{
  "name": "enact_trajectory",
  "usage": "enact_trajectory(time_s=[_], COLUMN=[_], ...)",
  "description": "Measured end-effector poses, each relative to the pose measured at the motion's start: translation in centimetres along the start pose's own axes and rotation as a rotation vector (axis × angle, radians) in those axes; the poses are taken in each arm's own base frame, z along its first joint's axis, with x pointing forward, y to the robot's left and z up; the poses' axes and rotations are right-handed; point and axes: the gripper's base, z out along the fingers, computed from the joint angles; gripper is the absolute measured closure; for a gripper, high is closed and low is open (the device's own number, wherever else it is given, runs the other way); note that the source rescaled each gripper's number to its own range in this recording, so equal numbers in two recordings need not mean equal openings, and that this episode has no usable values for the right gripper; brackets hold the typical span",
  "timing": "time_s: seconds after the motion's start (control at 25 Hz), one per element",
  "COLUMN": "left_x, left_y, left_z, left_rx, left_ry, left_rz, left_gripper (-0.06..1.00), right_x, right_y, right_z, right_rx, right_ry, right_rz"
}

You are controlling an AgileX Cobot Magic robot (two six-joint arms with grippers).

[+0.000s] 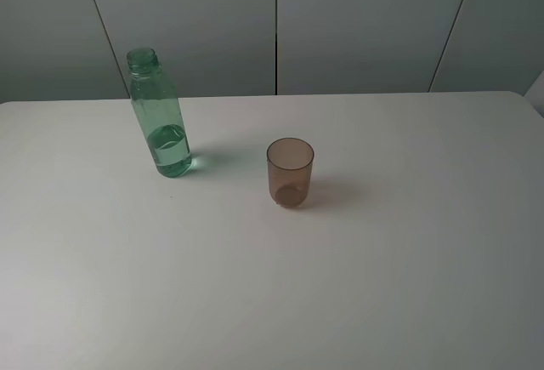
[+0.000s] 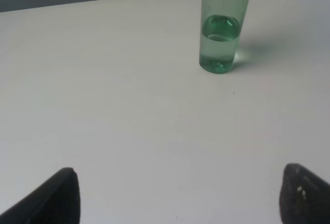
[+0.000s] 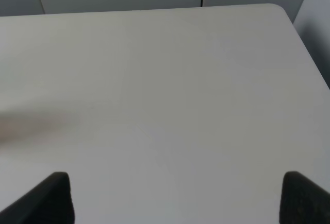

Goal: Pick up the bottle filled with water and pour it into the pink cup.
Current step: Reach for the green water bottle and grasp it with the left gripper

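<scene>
Bottle [image 1: 160, 119]: upright toward the far edge of the desk [image 1: 382, 285], left of the middle; uncapped; water fills roughly its lower third
Pink cup [image 1: 290, 173]: upright near the desk's middle; apart from the bottle, nearer the front edge
Left pincer [image 2: 178, 198]: released, fingers spread wide over bare desk; hangs above the desk, aimed at the bottle, well short of it
Right pincer [image 3: 178, 198]: released, fingers wide; held above the desk, facing its far right corner
</scene>
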Motion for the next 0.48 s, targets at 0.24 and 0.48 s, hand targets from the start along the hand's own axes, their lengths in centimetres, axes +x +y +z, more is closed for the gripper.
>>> enact_trajectory(time_s=[0.24,0.48], left_x=[0.00,0.00], left_y=[0.00,0.00], left_z=[0.00,0.00], left_rx=[0.000,0.000], left_ry=[0.000,0.000], left_rz=[0.000,0.000], left_gripper=[-0.02,-0.02], right_x=[0.00,0.00], right_y=[0.00,0.00], right_z=[0.00,0.00], right_rx=[0.000,0.000], right_ry=[0.000,0.000], right_rz=[0.000,0.000])
